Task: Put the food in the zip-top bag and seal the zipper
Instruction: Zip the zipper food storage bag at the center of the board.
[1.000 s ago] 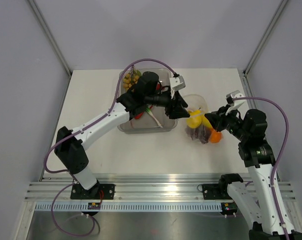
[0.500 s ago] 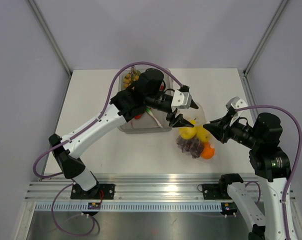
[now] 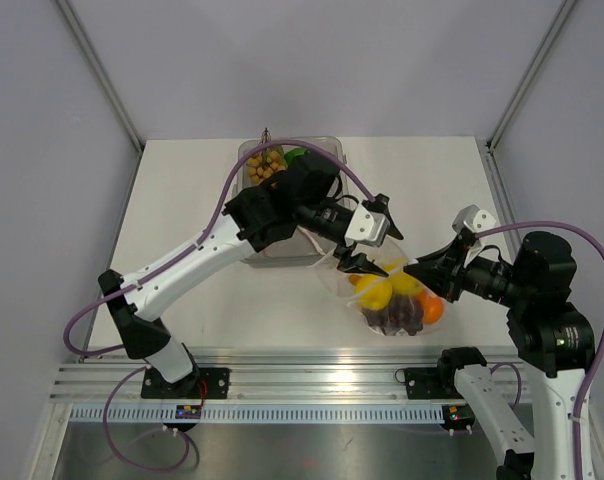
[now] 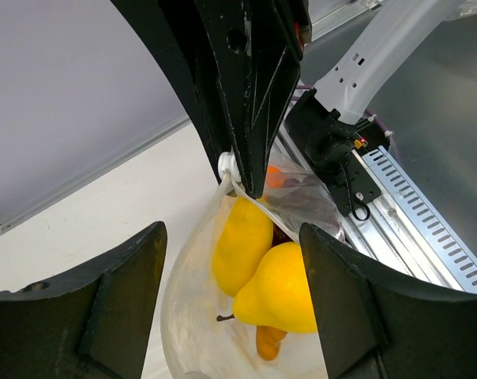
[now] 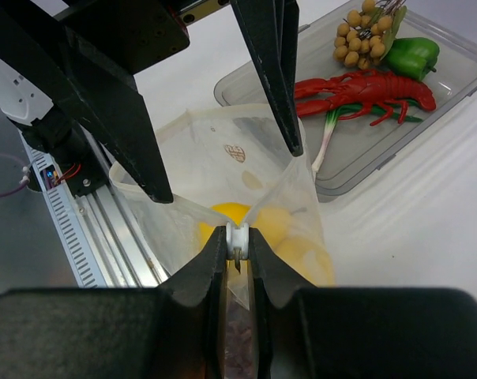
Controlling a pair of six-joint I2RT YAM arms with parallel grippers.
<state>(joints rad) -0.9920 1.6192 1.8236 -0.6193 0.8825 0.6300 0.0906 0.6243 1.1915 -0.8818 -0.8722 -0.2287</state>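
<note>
The zip-top bag (image 3: 344, 285) hangs open above the table, near its front edge. Inside it lie food pieces: a yellow pear (image 4: 290, 292), a lemon (image 4: 240, 241), purple grapes (image 3: 397, 318) and an orange (image 3: 432, 311). My right gripper (image 5: 238, 241) is shut on the white slider of the zipper (image 5: 238, 234) at one end of the bag's mouth. My left gripper (image 3: 367, 245) stands open at the bag's mouth, one finger on each side of the fruit (image 4: 234, 308), gripping nothing.
A clear rigid tray (image 3: 272, 255) stands behind the bag. It holds a red lobster (image 5: 365, 87), a green pepper (image 5: 412, 54), a bunch of small brown fruit (image 3: 264, 165) and a green onion. The aluminium rail (image 3: 312, 375) runs along the near edge.
The bag has been carried toward the near edge and hangs lower in view. My left gripper has opened wider and followed it. My right arm has drawn back, still pinching the slider.
</note>
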